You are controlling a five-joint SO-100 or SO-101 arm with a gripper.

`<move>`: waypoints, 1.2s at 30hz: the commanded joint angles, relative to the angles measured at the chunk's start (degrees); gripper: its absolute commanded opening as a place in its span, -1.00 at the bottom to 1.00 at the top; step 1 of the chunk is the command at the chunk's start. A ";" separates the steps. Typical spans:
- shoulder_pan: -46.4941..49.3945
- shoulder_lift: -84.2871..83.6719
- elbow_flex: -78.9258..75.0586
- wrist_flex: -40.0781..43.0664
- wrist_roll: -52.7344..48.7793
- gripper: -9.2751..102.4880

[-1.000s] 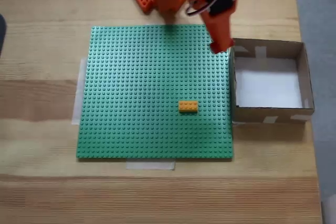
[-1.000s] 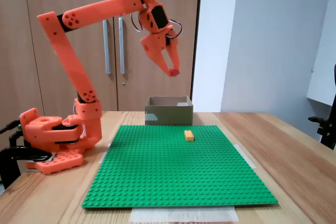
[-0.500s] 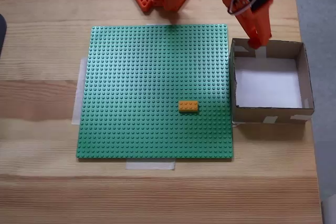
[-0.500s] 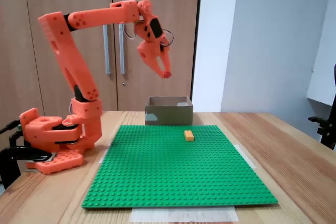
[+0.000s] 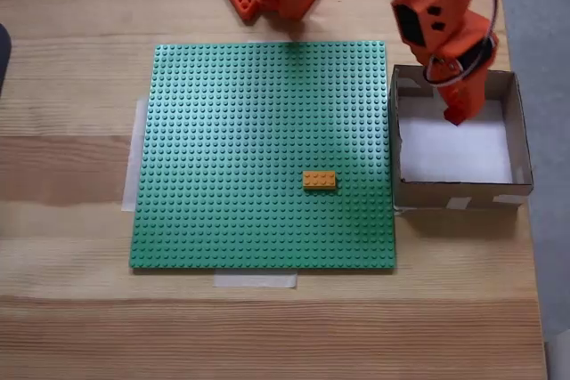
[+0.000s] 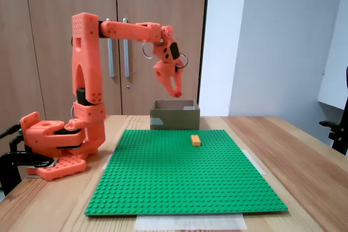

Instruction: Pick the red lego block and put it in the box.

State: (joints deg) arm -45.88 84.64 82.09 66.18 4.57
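Gripper (image 5: 456, 117) hangs over the box (image 5: 519, 135), tips pointing down above the white bottom toward its far-edge side in the top-down fixed view; in the side-on fixed view the gripper (image 6: 176, 93) sits just above the box (image 6: 174, 117) rim, not inside it. Jaws look narrow, nearly together. A small red bit shows at the tips, likely the red lego block (image 5: 455, 118) pinched there — too small and too close in colour to the arm to be sure.

Box stands on the table (image 5: 71, 60) at its right edge in the top-down view, touching the right edge of the green baseplate (image 5: 267, 131). Orange-yellow brick (image 5: 320, 181) sits on the baseplate toward its near right part, well apart from the gripper.

Risks, as judgement:
- Release from this height — block may bounce on the hard bottom and hop the low wall.
- The tips sit nearer the far wall than the centre; a drop from there could clip the rim and fall outside.
- Going lower carelessly could knock the wall and shove the light cardboard box off its spot.
- If the jaws hold nothing, opening does nothing and the task fails silently.
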 commanded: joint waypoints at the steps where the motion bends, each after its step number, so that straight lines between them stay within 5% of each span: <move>1: 0.09 -1.58 -3.78 -1.49 0.00 -0.85; 28: -3.16 -19.69 -13.36 4.39 -8.44 -0.85; 36: -2.72 -20.83 -12.66 2.29 -7.21 -0.68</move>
State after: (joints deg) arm -48.96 63.37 71.02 69.08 -3.87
